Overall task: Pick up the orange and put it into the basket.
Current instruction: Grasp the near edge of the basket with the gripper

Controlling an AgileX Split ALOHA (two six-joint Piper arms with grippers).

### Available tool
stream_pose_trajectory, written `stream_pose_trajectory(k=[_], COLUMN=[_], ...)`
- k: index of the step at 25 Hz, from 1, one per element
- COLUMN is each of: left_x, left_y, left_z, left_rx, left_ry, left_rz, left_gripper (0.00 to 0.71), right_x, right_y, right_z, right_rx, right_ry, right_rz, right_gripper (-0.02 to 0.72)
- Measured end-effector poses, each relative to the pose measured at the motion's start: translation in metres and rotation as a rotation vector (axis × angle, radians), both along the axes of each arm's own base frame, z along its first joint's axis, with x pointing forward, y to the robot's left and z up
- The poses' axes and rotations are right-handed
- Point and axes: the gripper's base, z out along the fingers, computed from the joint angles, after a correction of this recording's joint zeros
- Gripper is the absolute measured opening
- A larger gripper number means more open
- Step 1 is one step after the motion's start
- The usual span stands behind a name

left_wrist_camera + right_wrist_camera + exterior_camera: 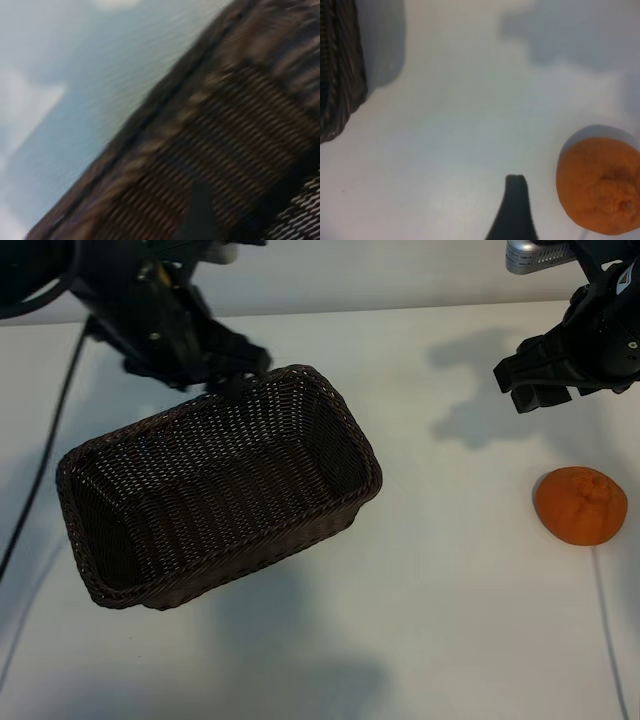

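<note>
Right pincer open and empty, hanging over bare table with the orange just below-right of me toward the camera, well apart from the basket, where my left pincer hangs open at the rim.

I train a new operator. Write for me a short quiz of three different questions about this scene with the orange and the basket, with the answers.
1. True or false: the orange already lies inside the basket.
2. Which gripper hangs nearer to the orange? A) left gripper B) right gripper
3. Fill the gap: the left gripper is at the basket's far ____.

Key
1. False. The orange rests on the white table, well apart from the basket, which holds nothing.
2. B. The right gripper hangs open above the table, just behind the orange and not touching it.
3. Rim. It is open there; whether it touches the wicker cannot be told.
</note>
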Motion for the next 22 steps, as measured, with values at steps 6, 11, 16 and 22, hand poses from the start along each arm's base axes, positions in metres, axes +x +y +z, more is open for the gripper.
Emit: stream_pose_trajectory(k=[6,11,16,22], left_x=[-0.046,-0.088,-0.112,-0.124], left_y=[0.051,0.085,0.101,0.109], left_z=[0.015,0.001,-0.028,-0.062], left_rx=[0.033,-0.015,-0.003,0.013], left_ry=[-0.053,-0.058,-0.015,-0.019], left_rz=[0.194,0.392,0.540,0.651], left_gripper=[0.589,0.589,0.589,0.589], right_x=[0.000,0.000,0.000,0.000], right_y=[0.000,0.000,0.002,0.002], right_z=[0.000,0.000,0.000,0.000], right_rx=[0.000,0.004,0.023,0.025], right_ry=[0.000,0.001,0.004,0.005], right_rz=[0.000,-0.001,-0.005,-0.005], right_gripper=[0.580,0.580,0.580,0.580])
